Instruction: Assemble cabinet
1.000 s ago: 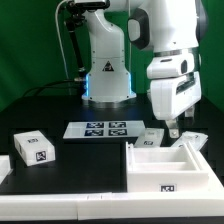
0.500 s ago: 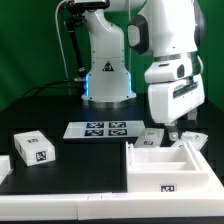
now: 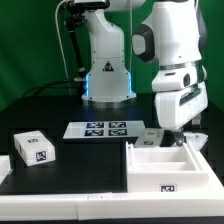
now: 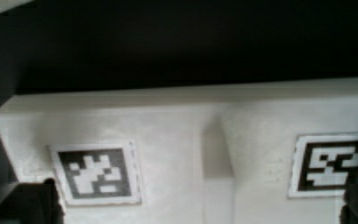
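Observation:
The cabinet's large white box [image 3: 170, 168] stands open-topped at the exterior view's lower right. Just behind it lie smaller white tagged parts [image 3: 150, 140]. My gripper [image 3: 173, 133] hangs right over them, behind the box's back wall. In the wrist view the gripper [image 4: 197, 205] is open. Its dark fingertips [image 4: 30, 205] show at both edges, over a white surface with two tags, one [image 4: 96, 172] and another [image 4: 336, 165]. A seam runs between the tags. Another white tagged block [image 3: 33, 147] lies at the exterior view's left.
The marker board [image 3: 103, 129] lies flat in the middle of the dark table, in front of the robot base [image 3: 107, 70]. A white ledge [image 3: 40, 205] runs along the front edge. A green wall stands behind.
The arm and gripper have shifted a little toward the exterior view's right, staying low over the small tagged parts. The parts have not moved.

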Controlling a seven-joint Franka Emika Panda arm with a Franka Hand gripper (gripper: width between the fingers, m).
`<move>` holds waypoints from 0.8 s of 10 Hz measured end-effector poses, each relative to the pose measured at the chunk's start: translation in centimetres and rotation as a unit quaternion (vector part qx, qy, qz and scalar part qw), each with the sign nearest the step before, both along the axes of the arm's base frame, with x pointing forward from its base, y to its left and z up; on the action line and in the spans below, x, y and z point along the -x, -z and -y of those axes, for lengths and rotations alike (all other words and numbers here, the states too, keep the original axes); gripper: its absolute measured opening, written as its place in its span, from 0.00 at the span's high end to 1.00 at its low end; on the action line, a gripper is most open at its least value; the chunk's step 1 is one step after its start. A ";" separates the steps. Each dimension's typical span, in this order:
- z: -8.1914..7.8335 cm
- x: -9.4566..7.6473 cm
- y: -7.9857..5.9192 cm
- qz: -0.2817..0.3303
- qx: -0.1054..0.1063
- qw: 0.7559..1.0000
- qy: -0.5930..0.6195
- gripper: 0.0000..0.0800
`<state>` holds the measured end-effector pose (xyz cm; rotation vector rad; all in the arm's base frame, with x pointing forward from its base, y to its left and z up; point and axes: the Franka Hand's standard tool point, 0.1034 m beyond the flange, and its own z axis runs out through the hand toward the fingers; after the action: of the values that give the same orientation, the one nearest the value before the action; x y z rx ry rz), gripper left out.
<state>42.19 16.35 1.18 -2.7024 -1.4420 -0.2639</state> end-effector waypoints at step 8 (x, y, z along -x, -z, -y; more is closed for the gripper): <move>0.5 -0.2 0.0 0.002 0.002 1.000 -0.006 0.91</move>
<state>42.36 15.88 1.15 -2.6963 -1.4609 -0.2660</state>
